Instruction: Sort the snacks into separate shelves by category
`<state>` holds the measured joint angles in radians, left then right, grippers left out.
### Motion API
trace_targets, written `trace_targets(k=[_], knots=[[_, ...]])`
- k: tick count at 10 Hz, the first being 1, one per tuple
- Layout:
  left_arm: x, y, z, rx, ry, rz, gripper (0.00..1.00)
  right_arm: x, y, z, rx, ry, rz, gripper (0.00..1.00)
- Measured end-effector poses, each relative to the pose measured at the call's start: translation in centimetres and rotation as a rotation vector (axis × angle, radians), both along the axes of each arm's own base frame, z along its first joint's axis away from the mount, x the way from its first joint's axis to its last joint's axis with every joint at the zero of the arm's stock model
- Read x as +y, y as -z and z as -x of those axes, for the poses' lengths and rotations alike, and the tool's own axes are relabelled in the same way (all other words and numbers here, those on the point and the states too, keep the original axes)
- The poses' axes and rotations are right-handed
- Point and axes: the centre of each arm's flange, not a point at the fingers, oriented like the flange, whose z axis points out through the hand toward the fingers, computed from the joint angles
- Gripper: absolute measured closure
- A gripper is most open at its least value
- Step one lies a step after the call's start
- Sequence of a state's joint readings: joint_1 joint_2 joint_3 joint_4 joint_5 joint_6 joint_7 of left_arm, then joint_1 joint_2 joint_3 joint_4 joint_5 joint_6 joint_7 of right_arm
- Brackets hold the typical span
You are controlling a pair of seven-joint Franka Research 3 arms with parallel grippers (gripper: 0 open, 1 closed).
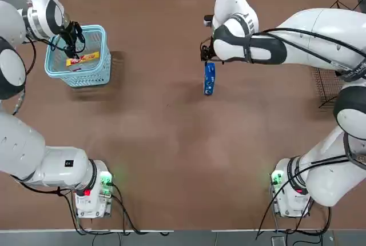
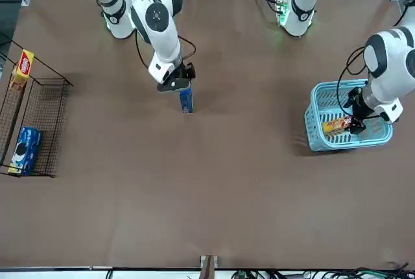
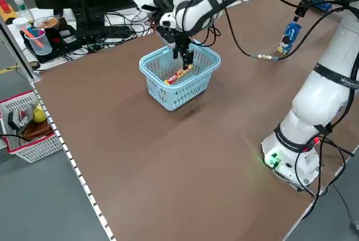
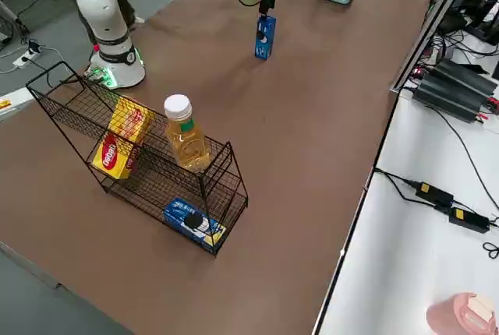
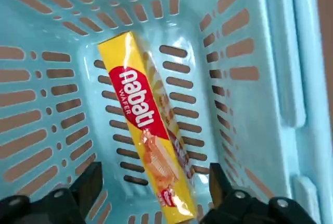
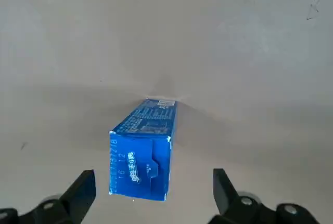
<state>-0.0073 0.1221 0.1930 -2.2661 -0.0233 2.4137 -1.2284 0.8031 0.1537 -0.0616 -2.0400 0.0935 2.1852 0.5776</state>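
Blue box (image 6: pixel 141 151) stands on end on the brown table (image 1: pixel 171 143), mid-table, well apart from the wire rack (image 4: pixel 148 167). Right gripper (image 6: pixel 151 193) hangs just above it, fingers spread wide to either side, not touching the box. Open, empty.

Left gripper (image 5: pixel 151 195) is down inside the light blue basket (image 1: pixel 80 57), fingers open, straddling the near end of a yellow wafer box (image 5: pixel 145 146) lying flat on the basket floor. No contact seen yet.

Rack at the table's right edge already carries a yellow box (image 4: pixel 121 144) on the upper tier beside a juice bottle (image 4: pixel 184 134), and a blue packet (image 4: pixel 193 223) on the lower tier.

Judged step: both arms at the pick stage, each lined up over one snack. Next calls for lowering and closing squarely; the upright blue box looks easy to topple if one finger touches first. Then carry blue to the lower tier, yellow to the upper.
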Motion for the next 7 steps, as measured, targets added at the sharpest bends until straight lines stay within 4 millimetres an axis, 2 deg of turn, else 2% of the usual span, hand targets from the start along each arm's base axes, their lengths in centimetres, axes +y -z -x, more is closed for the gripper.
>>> trace_targets(k=[3, 7], knots=[[0.1, 2.8, 0.3, 0.011, -0.005, -0.009, 0.09, 0.2, 1.4, -0.1, 0.007, -0.001, 0.010, 0.00], [0.3, 4.3, 1.2, 0.009, -0.010, -0.012, 0.11, 0.4, 1.9, -0.3, 0.002, 0.000, 0.007, 0.00]])
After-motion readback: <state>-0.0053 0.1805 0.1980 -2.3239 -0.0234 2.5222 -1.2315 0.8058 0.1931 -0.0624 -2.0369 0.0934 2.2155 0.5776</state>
